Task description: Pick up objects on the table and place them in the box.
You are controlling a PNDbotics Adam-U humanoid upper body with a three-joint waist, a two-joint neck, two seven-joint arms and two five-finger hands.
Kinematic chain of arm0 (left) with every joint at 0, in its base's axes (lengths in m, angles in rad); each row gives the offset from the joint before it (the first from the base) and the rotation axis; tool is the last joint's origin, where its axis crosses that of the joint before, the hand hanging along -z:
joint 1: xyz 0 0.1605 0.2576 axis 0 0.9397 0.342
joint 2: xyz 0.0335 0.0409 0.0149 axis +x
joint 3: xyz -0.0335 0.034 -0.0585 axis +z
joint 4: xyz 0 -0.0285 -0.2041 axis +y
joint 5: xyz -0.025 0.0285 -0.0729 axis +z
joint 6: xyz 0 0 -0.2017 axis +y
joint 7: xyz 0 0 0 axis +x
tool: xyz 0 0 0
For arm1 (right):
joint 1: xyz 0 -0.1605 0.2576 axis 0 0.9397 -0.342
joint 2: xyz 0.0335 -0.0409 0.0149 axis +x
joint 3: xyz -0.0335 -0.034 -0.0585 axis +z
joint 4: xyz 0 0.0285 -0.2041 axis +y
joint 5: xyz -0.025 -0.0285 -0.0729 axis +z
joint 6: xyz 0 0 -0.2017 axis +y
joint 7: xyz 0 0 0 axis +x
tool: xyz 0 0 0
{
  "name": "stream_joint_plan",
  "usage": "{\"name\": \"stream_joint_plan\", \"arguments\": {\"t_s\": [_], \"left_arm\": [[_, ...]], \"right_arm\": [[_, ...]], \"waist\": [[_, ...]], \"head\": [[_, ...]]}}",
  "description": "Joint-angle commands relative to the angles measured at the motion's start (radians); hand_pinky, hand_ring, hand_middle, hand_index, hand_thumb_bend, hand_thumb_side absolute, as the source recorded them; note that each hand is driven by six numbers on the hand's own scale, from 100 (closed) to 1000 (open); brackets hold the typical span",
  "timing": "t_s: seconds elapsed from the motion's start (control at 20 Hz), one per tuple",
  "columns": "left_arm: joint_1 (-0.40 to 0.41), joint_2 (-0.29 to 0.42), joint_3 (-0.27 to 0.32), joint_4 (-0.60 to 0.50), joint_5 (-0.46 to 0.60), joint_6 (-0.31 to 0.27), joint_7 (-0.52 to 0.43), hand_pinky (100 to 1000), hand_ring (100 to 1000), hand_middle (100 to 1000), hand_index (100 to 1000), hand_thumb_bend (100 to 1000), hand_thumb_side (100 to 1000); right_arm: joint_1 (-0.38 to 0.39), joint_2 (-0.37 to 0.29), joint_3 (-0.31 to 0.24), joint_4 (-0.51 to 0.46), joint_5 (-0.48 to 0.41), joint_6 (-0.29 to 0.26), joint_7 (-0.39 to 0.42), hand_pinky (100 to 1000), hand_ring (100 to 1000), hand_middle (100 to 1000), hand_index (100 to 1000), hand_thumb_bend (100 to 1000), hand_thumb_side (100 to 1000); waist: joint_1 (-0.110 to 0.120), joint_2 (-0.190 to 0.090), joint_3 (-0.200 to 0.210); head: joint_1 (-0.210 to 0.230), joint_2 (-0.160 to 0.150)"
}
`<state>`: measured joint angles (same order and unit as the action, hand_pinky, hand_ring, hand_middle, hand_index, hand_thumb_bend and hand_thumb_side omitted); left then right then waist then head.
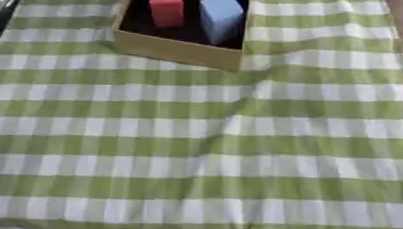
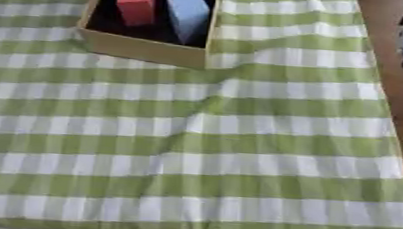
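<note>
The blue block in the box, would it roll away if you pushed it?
Probably not. The blue block has flat faces and sharp edges, so it would likely slide or tip. It already leans in the box, beside the red block. It looks stiff, probably light.

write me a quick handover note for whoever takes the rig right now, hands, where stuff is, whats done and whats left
Hands: the left hand shows at the left edge of the left eye view, the right hand at the right edge of the right eye view.
Things: the box sits at the far edge of the green checked cloth, left of centre. Inside it are a red block and a light blue block, side by side.
Done: both visible blocks are in the box.
Left: no loose object shows on the visible cloth; check the area outside the views before stopping.
</note>
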<state>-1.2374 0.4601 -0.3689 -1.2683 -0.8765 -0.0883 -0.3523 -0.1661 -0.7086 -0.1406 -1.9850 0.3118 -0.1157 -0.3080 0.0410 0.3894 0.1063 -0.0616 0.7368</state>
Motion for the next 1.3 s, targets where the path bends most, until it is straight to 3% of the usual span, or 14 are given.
{"name": "stream_joint_plan", "arguments": {"t_s": [0.05, 0.4, 0.5, 0.7, 0.85, 0.9, 1.0, 1.3], "left_arm": [[-0.033, -0.037, 0.039, 0.103, -0.087, -0.021, 0.055, 739, 633, 545, 679, 100, 100], [-0.024, -0.091, 0.052, 0.256, -0.181, -0.082, 0.104, 746, 642, 560, 693, 100, 100], [-0.021, -0.101, 0.054, 0.279, -0.192, -0.093, 0.101, 758, 656, 578, 714, 138, 100], [-0.016, -0.112, 0.058, 0.31, -0.209, -0.116, 0.068, 804, 738, 684, 826, 311, 100], [-0.012, -0.108, 0.067, 0.297, -0.213, -0.116, 0.051, 860, 804, 763, 899, 496, 307], [-0.01, -0.106, 0.071, 0.285, -0.211, -0.11, 0.049, 871, 815, 776, 910, 595, 418], [-0.007, -0.1, 0.078, 0.253, -0.196, -0.099, 0.044, 879, 823, 787, 921, 686, 513], [0.004, -0.065, 0.111, 0.084, -0.074, -0.041, 0.013, 888, 824, 790, 929, 692, 580]], "right_arm": [[-0.01, -0.022, -0.007, -0.015, 0.0, -0.004, 0.003, 894, 842, 631, 836, 100, 426], [-0.011, -0.013, -0.009, -0.015, -0.002, -0.002, 0.001, 893, 842, 629, 836, 100, 426], [-0.012, -0.011, -0.008, -0.015, -0.003, -0.002, 0.002, 893, 842, 629, 836, 100, 426], [-0.01, -0.005, -0.009, -0.015, -0.004, 0.001, 0.004, 893, 842, 628, 836, 100, 426], [-0.007, -0.002, -0.009, -0.015, -0.005, 0.005, 0.005, 893, 842, 628, 836, 100, 425], [-0.006, -0.002, -0.009, -0.015, -0.005, 0.006, 0.005, 893, 842, 628, 836, 100, 425], [-0.005, -0.001, -0.009, -0.015, -0.005, 0.007, 0.007, 893, 842, 628, 836, 100, 425], [0.002, -0.001, -0.01, -0.015, -0.006, 0.011, 0.008, 893, 842, 627, 836, 100, 425]], "waist": [[-0.002, -0.016, -0.005], [-0.007, -0.01, -0.011], [-0.008, -0.009, -0.011], [-0.011, -0.009, -0.011], [-0.011, -0.009, -0.01], [-0.01, -0.01, -0.009], [-0.01, -0.011, -0.008], [-0.009, -0.018, -0.001]], "head": [[0.009, -0.015], [0.013, -0.015], [0.015, -0.015], [0.015, -0.014], [0.013, -0.011], [0.013, -0.01], [0.01, -0.008], [0.003, -0.001]]}}
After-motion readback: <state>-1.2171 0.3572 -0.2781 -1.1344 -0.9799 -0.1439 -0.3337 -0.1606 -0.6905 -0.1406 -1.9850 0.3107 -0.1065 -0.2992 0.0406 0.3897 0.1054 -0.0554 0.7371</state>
